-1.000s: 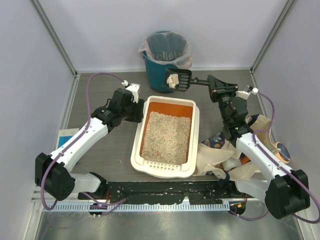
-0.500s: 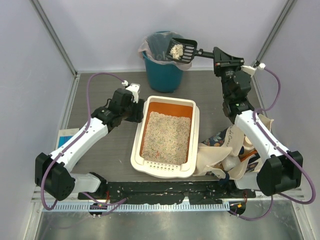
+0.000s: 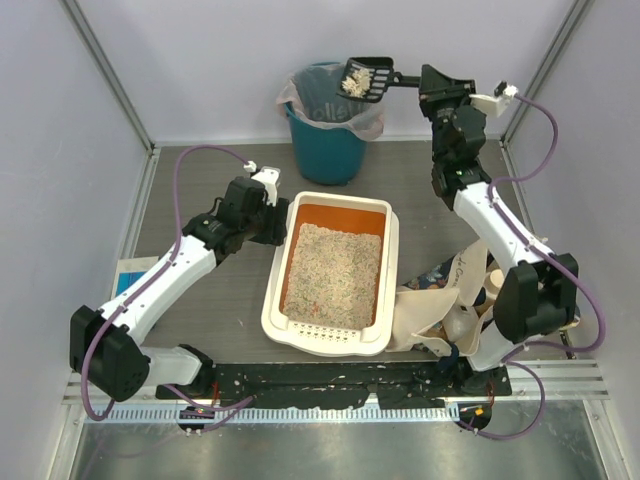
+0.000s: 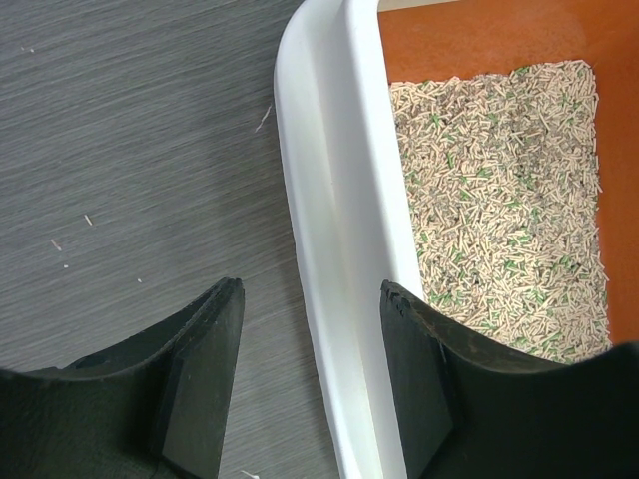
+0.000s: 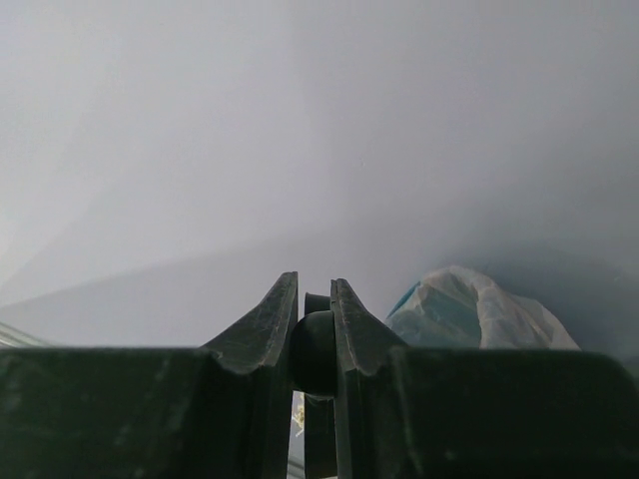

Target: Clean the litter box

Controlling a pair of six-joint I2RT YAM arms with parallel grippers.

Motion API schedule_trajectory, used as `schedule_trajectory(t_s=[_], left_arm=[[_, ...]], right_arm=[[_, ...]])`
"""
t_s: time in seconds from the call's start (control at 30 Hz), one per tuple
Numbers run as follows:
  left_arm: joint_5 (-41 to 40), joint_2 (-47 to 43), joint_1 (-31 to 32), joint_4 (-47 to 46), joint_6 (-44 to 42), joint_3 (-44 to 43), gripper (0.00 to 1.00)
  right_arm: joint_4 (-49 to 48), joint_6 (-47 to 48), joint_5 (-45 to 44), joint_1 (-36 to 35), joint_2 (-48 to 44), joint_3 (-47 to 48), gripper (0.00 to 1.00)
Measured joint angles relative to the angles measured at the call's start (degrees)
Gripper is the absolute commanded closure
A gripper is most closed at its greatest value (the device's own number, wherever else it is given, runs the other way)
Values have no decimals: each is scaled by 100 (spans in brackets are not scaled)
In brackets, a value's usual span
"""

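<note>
Overhead from above worktop (image 3: 230, 310) near edge, downward; left wrist close over litter box (image 4: 329, 249) rim, right wrist toward bin (image 5: 469, 304), both shared.

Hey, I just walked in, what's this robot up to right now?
It's cleaning a litter box. The right gripper is clamped on the handle of a black scoop and holds it, loaded with clumped litter, over the plastic-lined teal bin at the back. The left gripper straddles the box's left rim, one finger outside and one inside, not squeezing it. Nothing has been tipped out yet.
</note>
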State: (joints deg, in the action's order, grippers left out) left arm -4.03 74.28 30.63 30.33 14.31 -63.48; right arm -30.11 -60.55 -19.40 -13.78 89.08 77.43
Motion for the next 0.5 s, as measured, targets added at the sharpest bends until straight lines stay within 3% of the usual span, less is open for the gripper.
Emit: schedule_trajectory(t_s=[0.3,0.5], left_arm=[[-26,-55,57,2,0,0,39],[66,-72,160,11,2,0,39]], right_arm=[[-181,2170,98,-367,1246,1687,99],[-111,3923,363,-780,1473,2076,99]])
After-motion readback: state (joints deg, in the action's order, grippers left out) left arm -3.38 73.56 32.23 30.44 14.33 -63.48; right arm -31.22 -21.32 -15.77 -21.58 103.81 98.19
